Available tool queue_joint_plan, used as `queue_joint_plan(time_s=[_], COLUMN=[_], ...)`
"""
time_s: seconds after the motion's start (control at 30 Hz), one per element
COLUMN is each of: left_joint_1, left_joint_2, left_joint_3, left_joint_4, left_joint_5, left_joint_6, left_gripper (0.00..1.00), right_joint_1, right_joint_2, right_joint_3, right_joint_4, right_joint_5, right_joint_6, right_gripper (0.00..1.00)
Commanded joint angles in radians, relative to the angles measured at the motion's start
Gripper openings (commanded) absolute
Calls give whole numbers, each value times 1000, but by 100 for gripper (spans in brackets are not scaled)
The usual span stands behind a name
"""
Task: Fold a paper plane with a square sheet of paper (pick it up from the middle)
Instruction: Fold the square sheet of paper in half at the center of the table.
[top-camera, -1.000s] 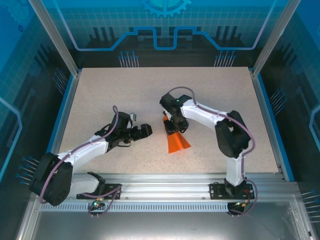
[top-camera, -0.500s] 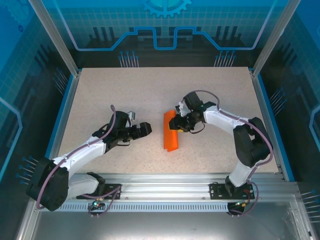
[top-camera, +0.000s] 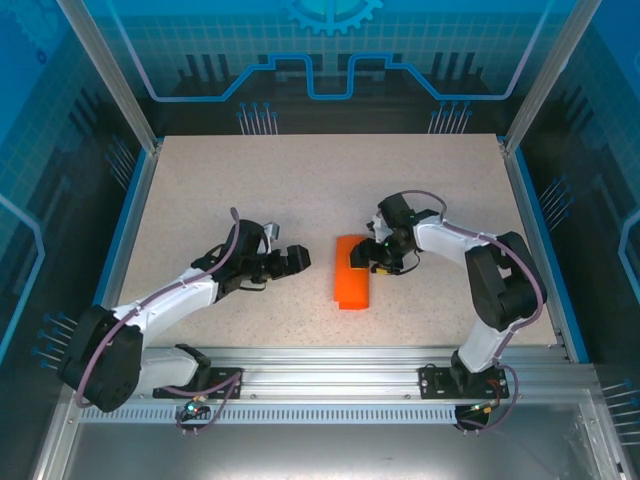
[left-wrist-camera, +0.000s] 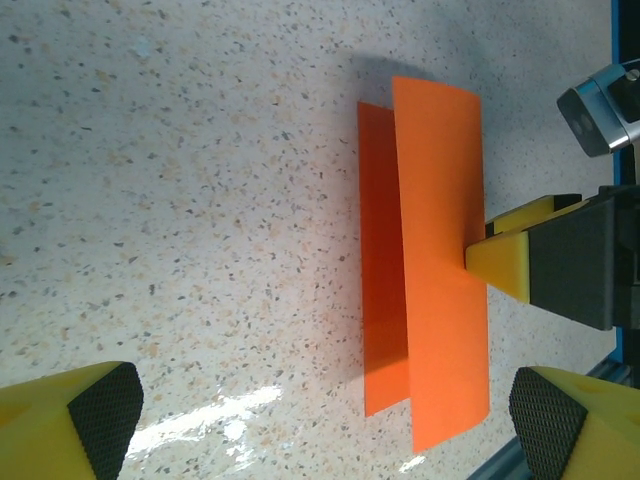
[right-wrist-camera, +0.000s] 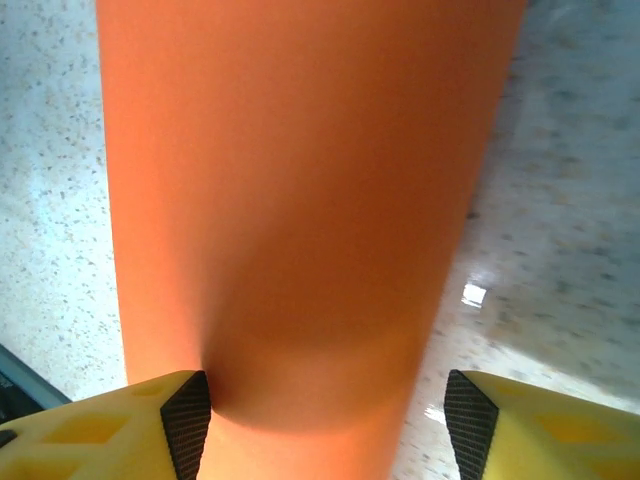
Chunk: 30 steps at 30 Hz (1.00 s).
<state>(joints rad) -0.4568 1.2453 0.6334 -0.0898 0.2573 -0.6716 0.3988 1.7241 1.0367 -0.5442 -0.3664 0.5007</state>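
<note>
The orange sheet of paper (top-camera: 351, 283) lies on the table as a long folded strip, with its top layer (left-wrist-camera: 437, 250) lifted a little over a narrower lower layer (left-wrist-camera: 382, 300). My right gripper (top-camera: 372, 260) is at the strip's right edge, jaws open. In the right wrist view the paper (right-wrist-camera: 300, 180) runs between the fingertips of the right gripper (right-wrist-camera: 328, 420). The left pad (right-wrist-camera: 188, 420) touches it and the right pad (right-wrist-camera: 468, 418) stands apart. My left gripper (top-camera: 298, 260) is open just left of the strip, and nothing lies between the fingertips of the left gripper (left-wrist-camera: 325, 420).
The speckled tabletop (top-camera: 250, 190) is bounded by blue rails on the left (top-camera: 128, 225) and right (top-camera: 540, 230). The metal base rail (top-camera: 330, 372) runs along the near edge. One finger (left-wrist-camera: 545, 262) of my right gripper shows in the left wrist view, against the paper's edge.
My right gripper has swung right and lowered the paper from a raised pointed shape to a flat strip, and its jaws have widened. The left gripper has edged right towards the paper.
</note>
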Motion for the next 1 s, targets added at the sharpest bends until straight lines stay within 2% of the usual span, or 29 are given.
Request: queue_joint_plan(time_s=[0.0,0.3,0.5,0.97], left_joint_1=[-12,-28,-34,-37], left_joint_2=[15,26,26,26], left_joint_3=[36,32,32,28], left_joint_4=[10,16,19,18], left_joint_5=[25,23,21,18], left_joint_6=[25,26,23,22], left_gripper=[98,98,98,98], right_joint_1=[-27,-31,3,38], right_joint_2=[-37,-1,34,29], right_joint_3=[-12,-21,0,6], right_joint_4=[-78,-62,-50,-31], right_joint_5=[54,44,56,136], right_joint_6=[-55,-53,-30,45], right_gripper=[67,70,70,71])
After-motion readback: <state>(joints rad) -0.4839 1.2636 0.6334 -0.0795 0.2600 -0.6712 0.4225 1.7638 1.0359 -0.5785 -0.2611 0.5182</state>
